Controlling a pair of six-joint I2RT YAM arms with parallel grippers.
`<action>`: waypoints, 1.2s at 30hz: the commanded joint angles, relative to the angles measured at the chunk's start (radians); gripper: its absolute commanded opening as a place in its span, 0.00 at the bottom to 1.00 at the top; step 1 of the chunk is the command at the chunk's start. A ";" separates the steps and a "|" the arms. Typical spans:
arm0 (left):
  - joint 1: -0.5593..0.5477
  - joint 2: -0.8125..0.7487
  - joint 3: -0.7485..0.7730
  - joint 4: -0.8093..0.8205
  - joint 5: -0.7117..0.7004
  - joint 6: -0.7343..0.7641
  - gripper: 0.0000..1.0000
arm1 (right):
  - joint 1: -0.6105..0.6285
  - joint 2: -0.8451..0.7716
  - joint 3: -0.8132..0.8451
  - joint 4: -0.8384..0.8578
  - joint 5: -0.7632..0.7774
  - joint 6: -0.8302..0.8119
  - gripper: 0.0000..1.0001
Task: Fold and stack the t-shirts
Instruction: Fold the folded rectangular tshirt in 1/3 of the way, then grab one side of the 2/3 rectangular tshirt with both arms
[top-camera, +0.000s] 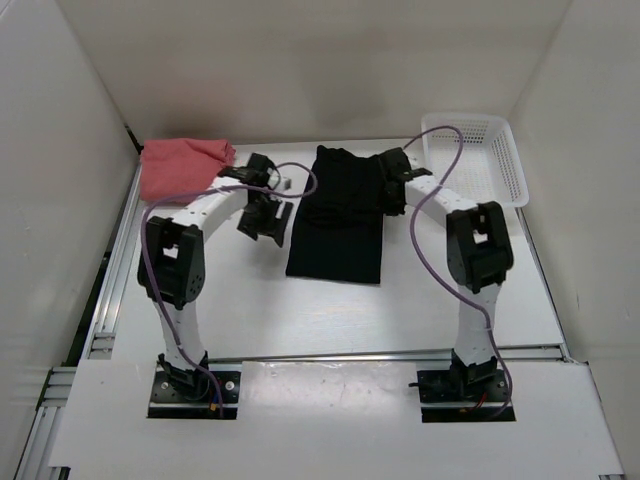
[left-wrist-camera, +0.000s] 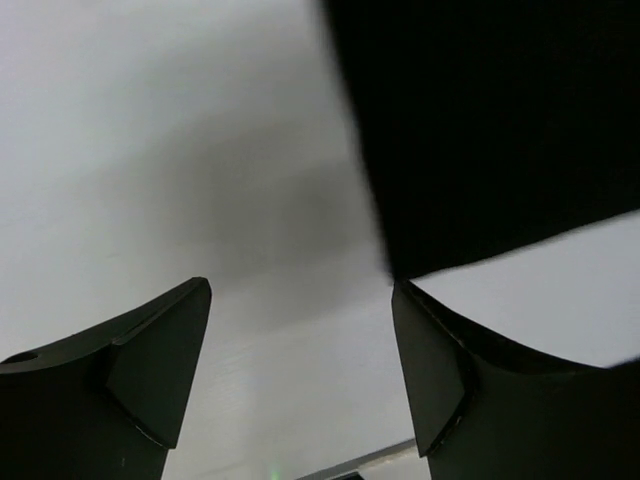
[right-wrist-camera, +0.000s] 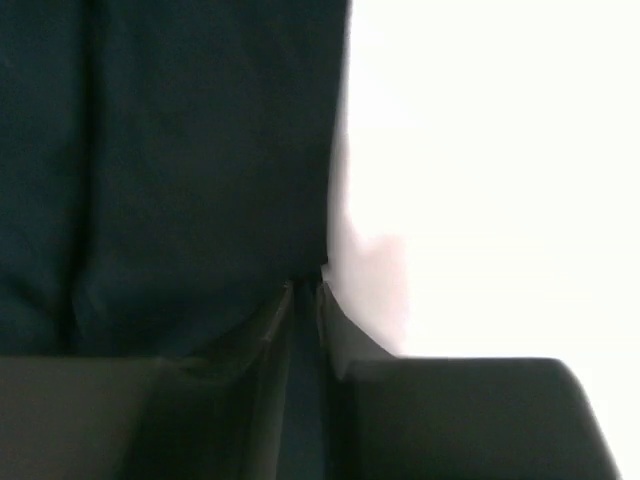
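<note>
A black t-shirt (top-camera: 338, 222) lies folded into a long strip in the middle of the table. A salmon pink t-shirt (top-camera: 180, 166) lies folded at the back left corner. My left gripper (top-camera: 262, 222) hangs open just left of the black shirt's left edge. In the left wrist view the left gripper (left-wrist-camera: 300, 290) holds nothing, with the black t-shirt (left-wrist-camera: 500, 130) at upper right. My right gripper (top-camera: 396, 172) sits at the shirt's upper right edge. In the right wrist view the right gripper (right-wrist-camera: 305, 285) has its jaws a narrow slit apart on the black t-shirt (right-wrist-camera: 180, 150); dark cloth shows in the slit.
A white perforated basket (top-camera: 516, 168) stands at the back right corner. White walls close in the table (top-camera: 300, 320) on the left, back and right. Purple cables loop over both arms.
</note>
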 joint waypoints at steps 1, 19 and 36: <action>-0.080 -0.055 0.049 -0.039 0.077 0.001 0.84 | -0.014 -0.214 -0.115 -0.009 -0.159 -0.015 0.49; -0.158 0.056 -0.131 0.093 0.114 0.001 0.87 | 0.020 -0.469 -0.756 0.186 -0.500 0.125 0.61; -0.158 0.099 -0.068 0.062 0.214 0.001 0.10 | 0.038 -0.495 -0.861 0.226 -0.590 0.229 0.27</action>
